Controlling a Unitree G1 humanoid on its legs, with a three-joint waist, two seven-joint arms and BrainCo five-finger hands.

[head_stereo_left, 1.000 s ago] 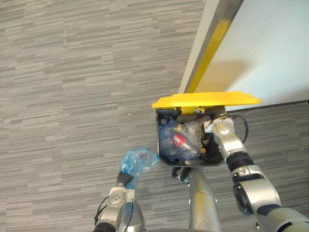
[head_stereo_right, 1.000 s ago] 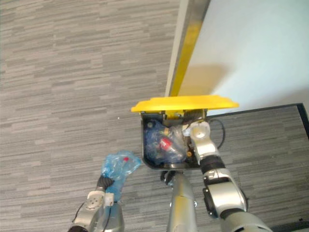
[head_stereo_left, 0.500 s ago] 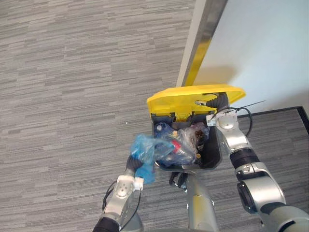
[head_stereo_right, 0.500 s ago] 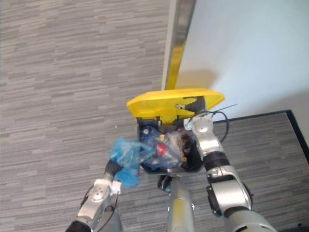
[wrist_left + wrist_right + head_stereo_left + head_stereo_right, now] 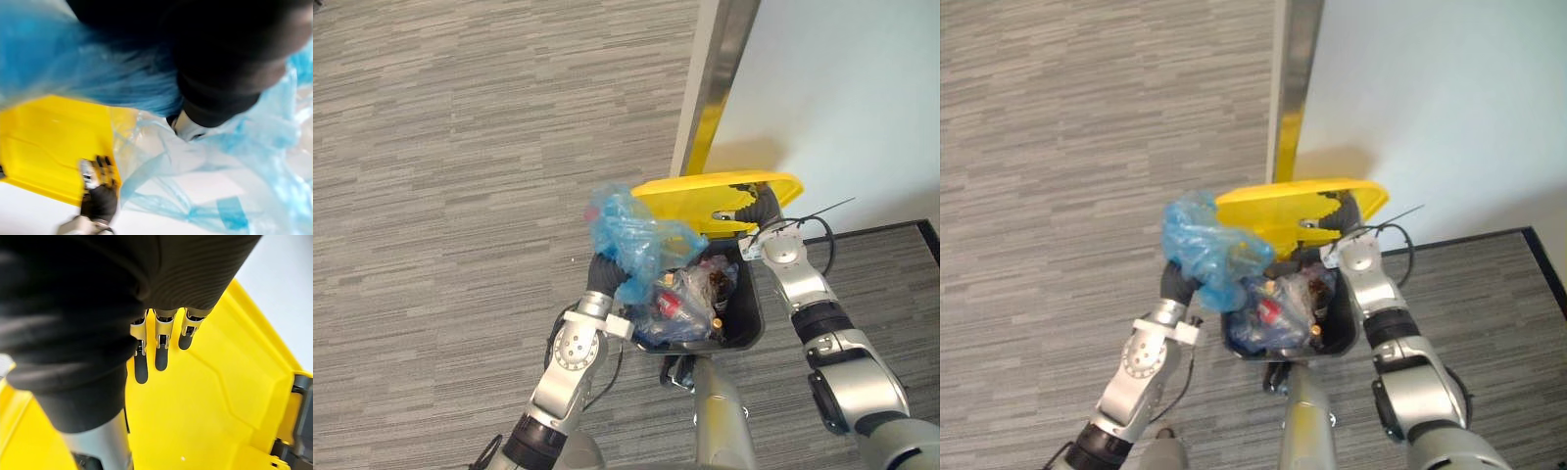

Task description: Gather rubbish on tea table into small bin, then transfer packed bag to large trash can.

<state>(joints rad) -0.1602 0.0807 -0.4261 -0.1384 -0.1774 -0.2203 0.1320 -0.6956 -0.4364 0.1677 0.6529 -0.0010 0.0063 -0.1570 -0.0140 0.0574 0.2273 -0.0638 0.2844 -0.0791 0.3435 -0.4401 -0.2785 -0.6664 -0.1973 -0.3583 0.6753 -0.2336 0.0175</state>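
A crumpled blue plastic bag (image 5: 631,235) is held in the air over the left rim of the black trash can (image 5: 747,328). My left hand (image 5: 604,274) is shut on the bag from below, and the plastic covers most of its fingers. The can's yellow lid (image 5: 700,192) stands tilted up. My right hand (image 5: 759,208) is open, its straight fingers (image 5: 161,352) pressed against the lid's underside (image 5: 220,396). The can holds clear-bagged rubbish (image 5: 690,294) with a red-capped item (image 5: 671,305). In the left wrist view the blue bag (image 5: 220,186) shows with my right hand (image 5: 100,193) on the lid.
The can stands on grey striped carpet (image 5: 460,196) against a white wall (image 5: 842,88). A metal vertical strip (image 5: 717,88) runs up just behind the lid. A dark border (image 5: 891,231) edges the floor to the right of the can.
My left hand has lifted the blue bag from the floor side left of the can up over its rim. The right hand keeps the lid raised. The camera has shifted.
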